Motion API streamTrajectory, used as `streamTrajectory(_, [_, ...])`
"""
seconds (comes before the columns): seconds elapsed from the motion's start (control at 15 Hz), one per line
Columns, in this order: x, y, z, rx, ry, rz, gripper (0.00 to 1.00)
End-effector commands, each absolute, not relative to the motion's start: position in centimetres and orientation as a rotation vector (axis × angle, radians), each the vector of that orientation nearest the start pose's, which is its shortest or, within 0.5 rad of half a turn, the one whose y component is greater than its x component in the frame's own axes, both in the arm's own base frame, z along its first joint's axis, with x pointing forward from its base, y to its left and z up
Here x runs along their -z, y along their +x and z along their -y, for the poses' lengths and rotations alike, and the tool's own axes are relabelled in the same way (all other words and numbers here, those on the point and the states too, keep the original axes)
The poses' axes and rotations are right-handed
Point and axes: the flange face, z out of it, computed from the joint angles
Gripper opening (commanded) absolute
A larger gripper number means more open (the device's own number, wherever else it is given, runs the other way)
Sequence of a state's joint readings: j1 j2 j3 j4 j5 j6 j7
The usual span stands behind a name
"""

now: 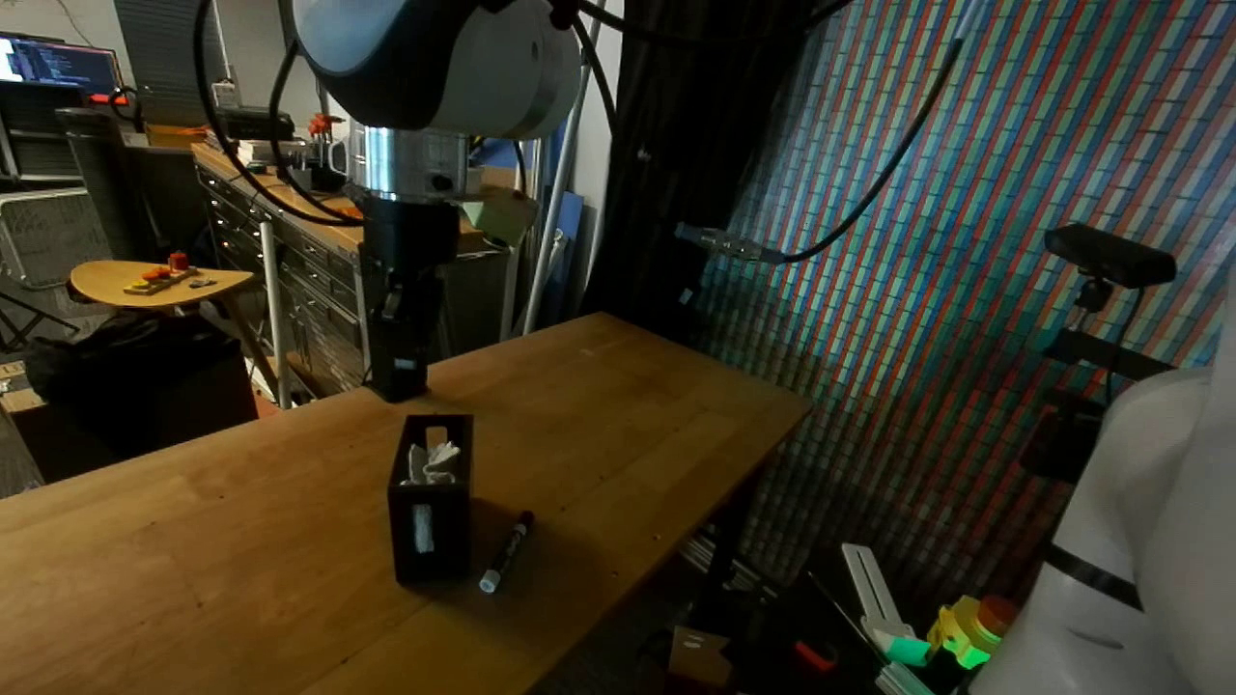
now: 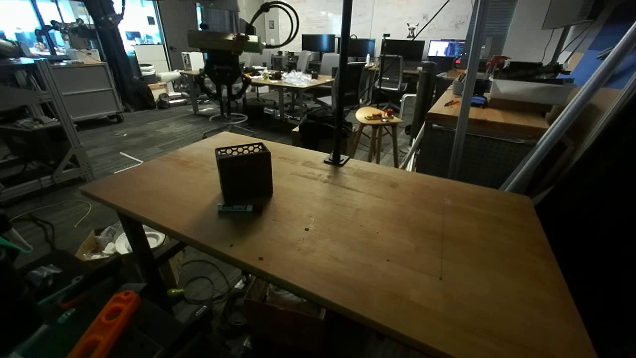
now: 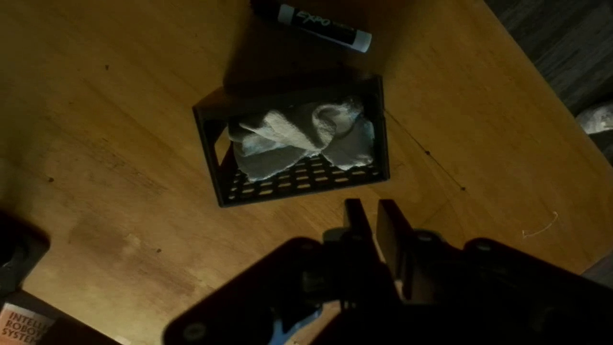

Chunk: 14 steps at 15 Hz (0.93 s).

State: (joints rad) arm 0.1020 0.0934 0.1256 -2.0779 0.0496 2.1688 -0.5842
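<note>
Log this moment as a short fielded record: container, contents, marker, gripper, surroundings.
Container: black open-topped box, standing on a wooden table
Contents: crumpled pale cloth
Marker: lying beside the box, apart from it
Gripper: jaws slightly apart, nothing between them; above the table, nearest the box, not touching it
Surroundings: wooden stool beyond, coloured items on it

A flat-topped brown wooden bench (image 2: 372,233) carries a black, open-topped rectangular box (image 2: 246,174) with honeycomb holes in one wall. A black-and-white cylindrical EXPO marker (image 3: 323,26) lies just beside the box; farther from the box stands a slim, upright black pole (image 2: 342,82).
</note>
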Motion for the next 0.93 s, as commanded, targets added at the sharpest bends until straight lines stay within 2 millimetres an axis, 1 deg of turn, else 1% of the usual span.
streamTrajectory(0.0, [-37.2, 56.8, -11.0, 0.02, -2.793, 1.295, 0.16])
streamTrajectory(0.2, [-34.5, 57.5, -10.6, -0.044, -2.724, 1.376, 0.15])
streamTrajectory(0.47, [-30.9, 58.1, -11.1, -0.115, -2.634, 1.47, 0.16])
streamTrajectory(0.67, [-28.1, 57.9, -11.3, -0.15, -2.568, 1.511, 0.15])
streamTrajectory(0.87, [-26.0, 57.6, -10.8, -0.166, -2.521, 1.526, 0.15])
